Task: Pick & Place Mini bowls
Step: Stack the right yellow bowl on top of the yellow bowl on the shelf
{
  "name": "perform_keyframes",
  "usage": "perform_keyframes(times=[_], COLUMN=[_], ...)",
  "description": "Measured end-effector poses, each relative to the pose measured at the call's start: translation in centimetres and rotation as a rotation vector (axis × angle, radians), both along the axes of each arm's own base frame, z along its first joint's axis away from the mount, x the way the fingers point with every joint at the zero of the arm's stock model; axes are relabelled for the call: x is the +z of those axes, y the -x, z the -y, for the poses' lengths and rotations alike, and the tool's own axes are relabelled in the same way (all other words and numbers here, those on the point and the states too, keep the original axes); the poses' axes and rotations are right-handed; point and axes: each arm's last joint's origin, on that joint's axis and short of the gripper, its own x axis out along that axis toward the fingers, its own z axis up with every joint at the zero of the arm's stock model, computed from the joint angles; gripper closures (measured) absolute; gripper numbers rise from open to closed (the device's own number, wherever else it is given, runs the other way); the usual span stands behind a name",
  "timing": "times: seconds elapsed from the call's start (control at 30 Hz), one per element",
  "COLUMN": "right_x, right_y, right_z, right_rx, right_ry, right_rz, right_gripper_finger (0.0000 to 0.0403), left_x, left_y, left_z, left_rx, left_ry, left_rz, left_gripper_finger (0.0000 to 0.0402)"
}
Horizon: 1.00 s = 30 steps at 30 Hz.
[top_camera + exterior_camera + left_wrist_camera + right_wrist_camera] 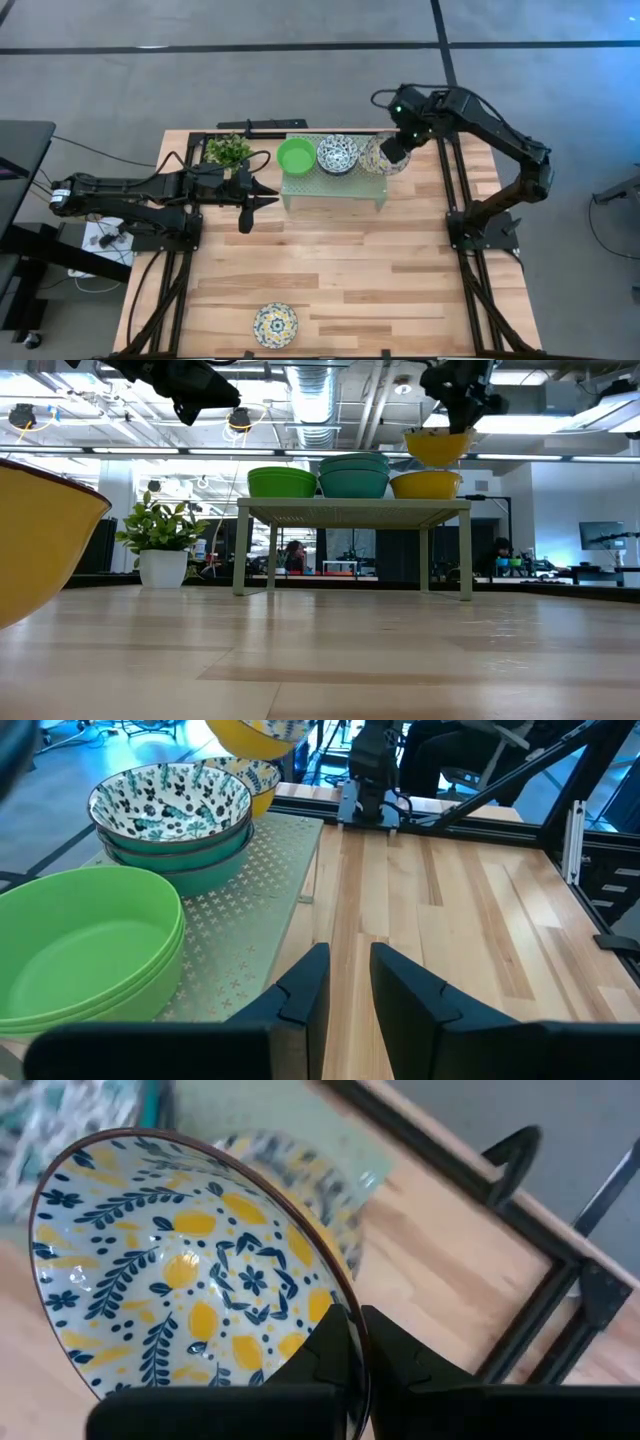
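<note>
The right gripper [352,1342] pinches the rim of a round yellow-and-blue bowl [190,1270], held just above another on the holey green rack [335,180]. The left gripper [345,982] waits nearby, open, over the wooden table [400,280].

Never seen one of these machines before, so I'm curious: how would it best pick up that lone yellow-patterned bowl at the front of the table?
Probably by the rim: the yellow-patterned bowl sits upright and open, so come straight down, one finger inside the wall, one outside. The right pincer holds its bowl that way.
</note>
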Motion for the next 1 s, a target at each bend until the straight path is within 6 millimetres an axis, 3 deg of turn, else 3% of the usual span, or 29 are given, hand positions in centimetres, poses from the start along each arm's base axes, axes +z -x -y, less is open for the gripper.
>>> perform_keyframes(times=[0.27,0.63,1.0], right_x=[-0.3,-2.2,-2.5], right_y=[0.8,0.4,0.0], right_z=[2.2,2.5,2.7], right_rx=[-0.03,-0.001,0.011], right_ry=[-0.027,-0.068,-0.076], right_rz=[0.055,0.039,0.055], right_gripper_finger=[0.0397,0.0397,0.0397], left_x=[0.0,0.0,0.0], left_y=[0.0,0.0,0.0], left_z=[0.0,0.0,0.0], left_rx=[0.001,0.001,0.001], left_ry=[0.003,0.003,0.003], left_rz=[0.0,0.0,0.0], left_gripper_finger=[0.0325,0.0325,0.0325])
